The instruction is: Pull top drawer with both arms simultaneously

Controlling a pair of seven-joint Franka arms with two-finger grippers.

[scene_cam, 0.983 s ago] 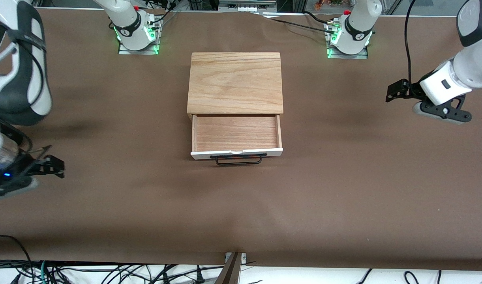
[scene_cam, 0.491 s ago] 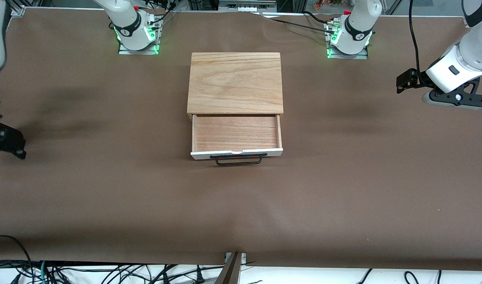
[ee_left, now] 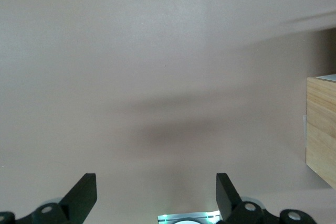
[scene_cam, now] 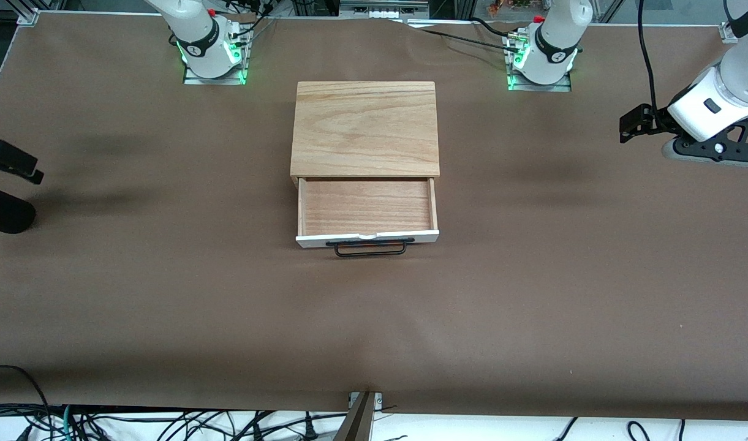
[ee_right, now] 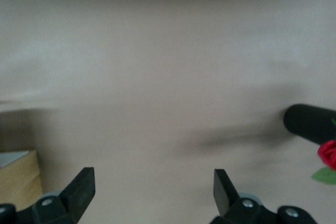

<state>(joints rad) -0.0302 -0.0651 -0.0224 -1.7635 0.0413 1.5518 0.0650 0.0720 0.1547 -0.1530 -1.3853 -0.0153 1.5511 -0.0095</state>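
A brown mat covered the table (scene_cam: 165, 318) from one end to the other, with soft shadows on its bare parts. At the middle stood a low cabinet (scene_cam: 366, 127) with a wood-grain top slab. The top drawer (scene_cam: 367, 211) was pulled out of the cabinet toward the front camera, showing its light wood tray. Its white front panel was the part nearest that camera. The thin black bar handle (scene_cam: 370, 247) hung just in front of the panel, with nothing touching it.

The two arm bases, lit green, stood along the edge of the table farthest from the front camera: the right arm's base (scene_cam: 205, 46) and the left arm's base (scene_cam: 548, 49).

The left gripper (scene_cam: 704, 150) hung in the air over bare mat at the left arm's end of the table, well apart from the drawer. In the left wrist view its fingers (ee_left: 81, 195) stood wide apart with nothing between them, and a corner of the cabinet (ee_left: 321, 129) showed at the frame's edge.

Of the right arm, only dark parts (scene_cam: 6, 184) showed at the edge of the front view, over the right arm's end of the table. In the right wrist view the right gripper (ee_right: 152, 192) was spread wide and empty over the mat.

Dark cables (scene_cam: 165, 425) lay on the light floor below the table's edge nearest the front camera. Metal framing (scene_cam: 380, 7) showed above its farthest edge.
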